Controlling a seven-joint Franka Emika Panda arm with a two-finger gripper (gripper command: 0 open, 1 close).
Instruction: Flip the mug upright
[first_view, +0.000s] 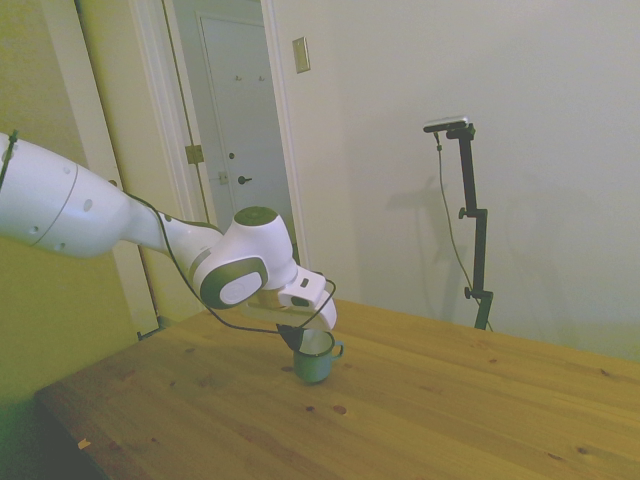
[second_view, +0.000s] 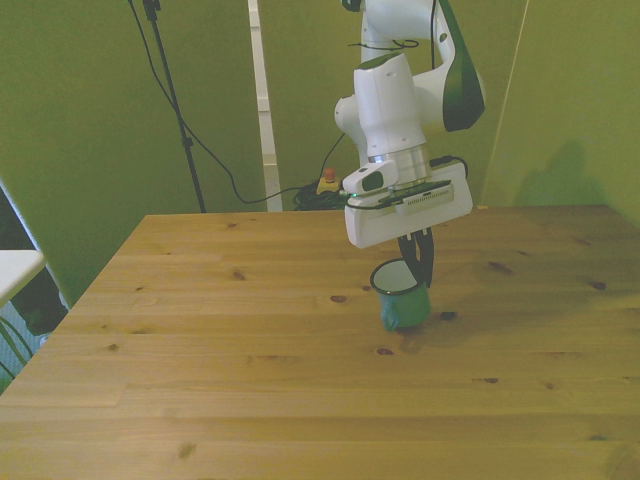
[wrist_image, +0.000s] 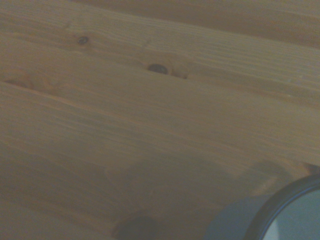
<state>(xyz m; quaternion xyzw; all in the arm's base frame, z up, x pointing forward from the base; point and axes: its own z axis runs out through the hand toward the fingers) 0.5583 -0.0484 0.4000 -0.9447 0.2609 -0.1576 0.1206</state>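
- Tool (second_view: 415, 262) of the white arm: its dark fingers come down onto the rim of the small teal-green enamel mug (second_view: 403, 303), on the rim's far side in the front view, and seem to pinch the mug's wall there, one finger inside and one outside.
- How tightly the fingers press cannot be made out; they are partly hidden in the side view, though they show plainly in the front view.
- Mug in the side view (first_view: 314, 360): it stands on the wooden plank table (first_view: 450, 410) with its base down and its mouth up, so its long axis runs close to vertical.
- In the front view the mug leans a little, its mouth tipped slightly toward the camera and toward the front view's left, showing the pale white inside and the thin dark rim.
- The small loop handle (first_view: 337, 349) sticks out to the side view's right, away from the arm.
- The mug sits a little to the front view's right of the table's (second_view: 200, 330) middle, just beside a dark knot in the wood.
- In the wrist view only a curved piece of the mug's rim and its pale interior (wrist_image: 295, 215) shows at one corner, blurred, over the table's planks (wrist_image: 125, 115).
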